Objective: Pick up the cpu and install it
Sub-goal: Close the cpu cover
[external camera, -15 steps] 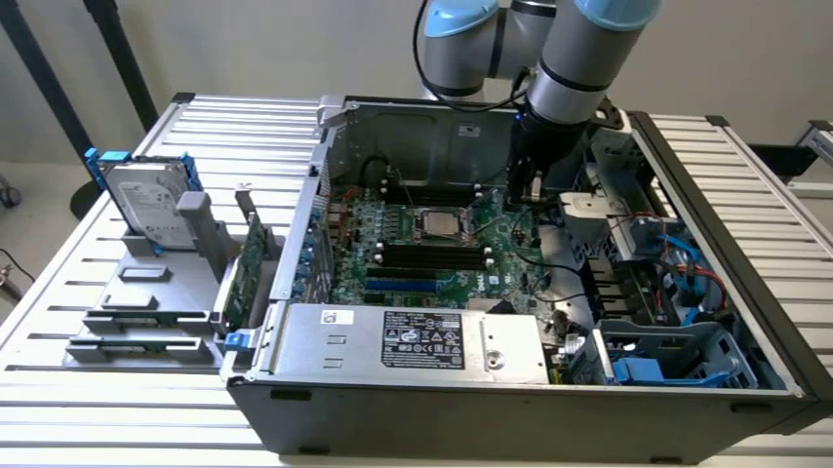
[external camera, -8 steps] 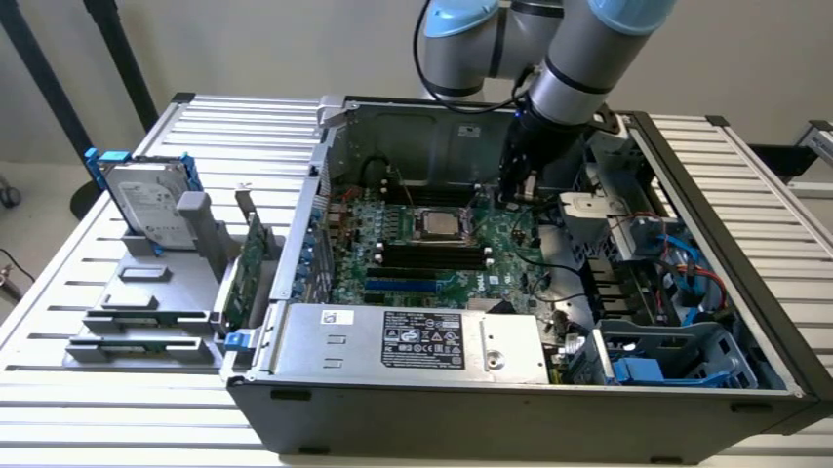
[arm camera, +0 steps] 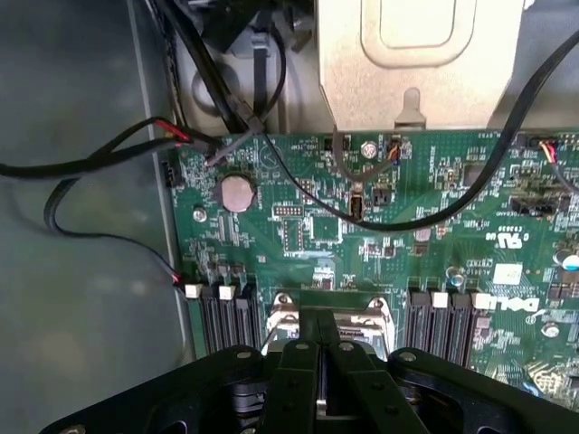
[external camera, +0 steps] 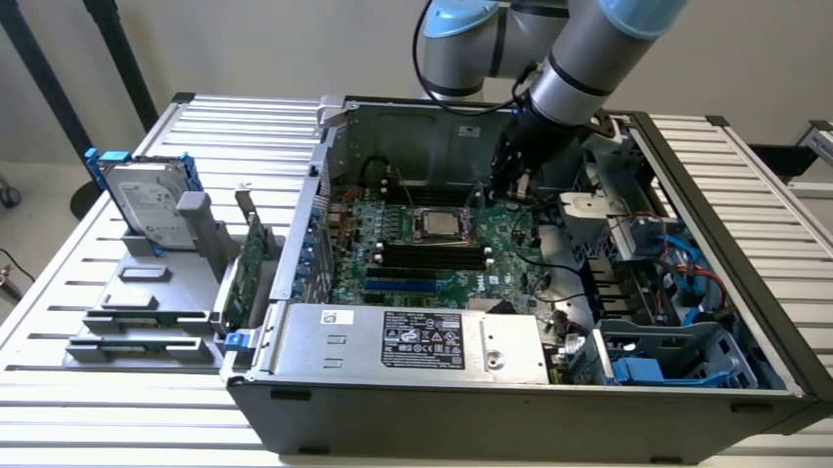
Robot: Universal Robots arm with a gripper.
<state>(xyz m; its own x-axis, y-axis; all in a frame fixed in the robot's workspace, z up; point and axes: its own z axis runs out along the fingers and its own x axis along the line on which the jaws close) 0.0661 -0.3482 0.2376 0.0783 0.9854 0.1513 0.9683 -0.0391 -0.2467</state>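
Silver cpu [external camera: 439,226] lies flat on the motherboard [external camera: 354,278] near the closed pincer [arm camera: 323,339].

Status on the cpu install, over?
Gripper shut, low in case by socket. Cpu lying in socket. Black cable crosses board nearby.

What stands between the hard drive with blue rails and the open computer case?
A grey upright post and an upright green circuit card stand there, as the exterior view shows.
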